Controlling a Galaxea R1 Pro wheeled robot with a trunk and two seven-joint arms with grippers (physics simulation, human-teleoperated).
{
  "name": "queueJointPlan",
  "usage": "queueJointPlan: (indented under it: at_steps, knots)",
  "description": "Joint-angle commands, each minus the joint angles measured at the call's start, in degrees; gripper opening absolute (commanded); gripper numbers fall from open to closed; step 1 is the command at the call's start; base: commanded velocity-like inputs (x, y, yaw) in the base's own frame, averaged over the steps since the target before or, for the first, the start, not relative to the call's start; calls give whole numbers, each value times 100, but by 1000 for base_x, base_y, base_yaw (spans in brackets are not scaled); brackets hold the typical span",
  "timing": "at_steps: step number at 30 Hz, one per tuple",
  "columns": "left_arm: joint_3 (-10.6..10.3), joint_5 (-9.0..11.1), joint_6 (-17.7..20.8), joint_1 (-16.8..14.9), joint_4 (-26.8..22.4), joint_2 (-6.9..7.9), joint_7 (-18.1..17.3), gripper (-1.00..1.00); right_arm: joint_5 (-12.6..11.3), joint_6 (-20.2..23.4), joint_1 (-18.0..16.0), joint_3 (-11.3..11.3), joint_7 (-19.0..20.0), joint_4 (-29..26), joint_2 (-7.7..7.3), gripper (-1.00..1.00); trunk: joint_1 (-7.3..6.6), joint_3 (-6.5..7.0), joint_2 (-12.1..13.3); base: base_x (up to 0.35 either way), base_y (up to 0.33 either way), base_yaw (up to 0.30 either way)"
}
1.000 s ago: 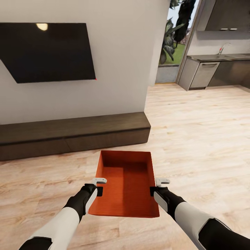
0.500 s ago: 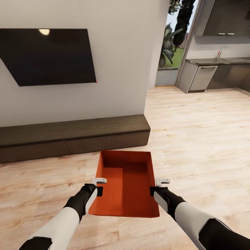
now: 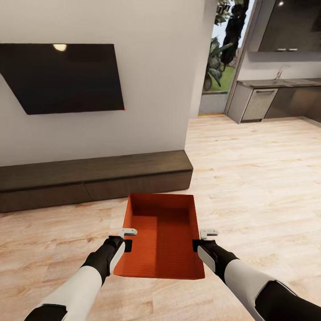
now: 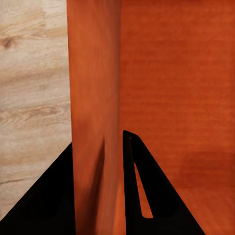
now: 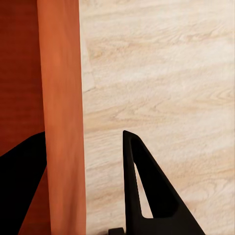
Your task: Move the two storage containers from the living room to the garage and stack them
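While both grippers, left gripper (image 3: 128, 238) and right gripper (image 3: 201, 239), clamp the bin's (image 3: 161, 236) side walls, it hangs over living-room wood floor (image 3: 249, 178) near the bench (image 3: 93, 176). Garage not reached; stacking undone.

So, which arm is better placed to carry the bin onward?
Neither alone: left gripper holds the container's left wall, right gripper the right wall; both should probably keep holding.
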Motion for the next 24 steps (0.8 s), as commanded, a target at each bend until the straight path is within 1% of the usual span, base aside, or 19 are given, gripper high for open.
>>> queueJointPlan:
  at_steps: [1,24]
  knots:
    - [-12,-20,39,0,1,-2,30,-100,-29,22,-6,26,-31,-95,-1,-100,3,-1,-11,0,0,0]
    - [-13,-21,38,0,1,-2,30,-100,-29,22,-6,26,-31,-95,-1,-100,3,207,-11,0,0,0]
